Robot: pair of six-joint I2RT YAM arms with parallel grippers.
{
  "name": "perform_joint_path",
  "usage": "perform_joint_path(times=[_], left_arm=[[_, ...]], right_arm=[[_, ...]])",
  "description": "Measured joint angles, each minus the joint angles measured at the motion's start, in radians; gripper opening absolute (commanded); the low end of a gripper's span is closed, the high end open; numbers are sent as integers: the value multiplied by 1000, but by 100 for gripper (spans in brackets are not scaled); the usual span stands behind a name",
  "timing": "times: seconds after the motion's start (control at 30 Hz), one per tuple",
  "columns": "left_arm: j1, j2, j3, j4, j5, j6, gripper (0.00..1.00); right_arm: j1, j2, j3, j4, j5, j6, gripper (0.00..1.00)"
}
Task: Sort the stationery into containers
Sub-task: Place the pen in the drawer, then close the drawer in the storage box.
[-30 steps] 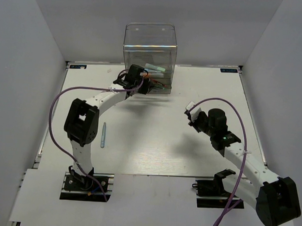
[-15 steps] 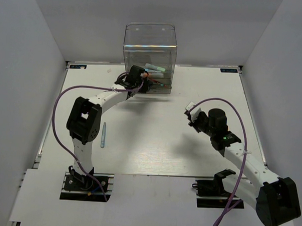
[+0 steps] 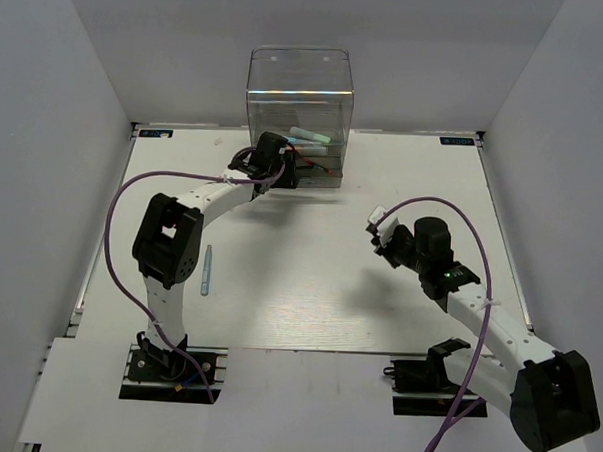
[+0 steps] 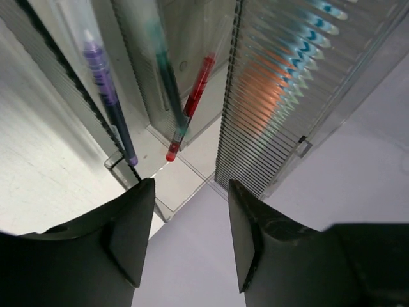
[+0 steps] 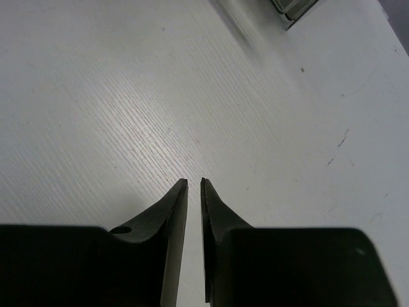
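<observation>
The clear cabinet [image 3: 299, 96] stands at the back of the table, its lowest compartment open. Inside that compartment lie a dark purple pen [image 4: 105, 96], a teal pen [image 4: 167, 80] and a red pen [image 4: 192, 105]. A mint green pen [image 3: 310, 136] shows higher up through the wall. My left gripper [image 3: 292, 173] [image 4: 190, 192] is at the compartment's front, open with nothing between its fingers. A light blue pen [image 3: 207, 270] lies on the table by the left arm. My right gripper [image 3: 380, 224] [image 5: 194, 182] hovers over bare table, its jaws a narrow slit apart and empty.
The cabinet's ribbed compartment fronts [image 4: 287, 83] fill the right of the left wrist view. White walls close in the table [image 3: 298, 296] on three sides. A purple cable [image 3: 117, 208] loops off the left arm, and another [image 3: 476, 234] arcs over the right arm.
My left gripper has opened at the compartment front. The right gripper's jaws have parted slightly. The arms have barely moved.
</observation>
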Motion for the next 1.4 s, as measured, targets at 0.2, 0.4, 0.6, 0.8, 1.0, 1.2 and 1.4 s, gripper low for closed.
perform_joint_path(times=[0.2,0.4,0.6,0.8,1.0,1.2,1.4], left_arm=[[0,-7,-43,65,4,0,46],[0,-69,-140,116,83,93,14],[0,-308,-393,158,141,299,26],[0,-602,-571,137,116,597,76],[1,-796,-747,141,104,757,99],[1,-818,-879,103,108,795,99],[1,-818,-883,109,104,806,99]], right_arm=[[-1,19,13,-2,-61,-13,2],[-1,88,44,13,-221,-109,0],[1,366,249,5,-341,-250,4],[6,645,552,-23,-345,-328,8],[14,896,826,-85,-293,-322,8],[40,999,903,-111,-204,-332,8],[80,1043,917,-68,-102,-322,8]])
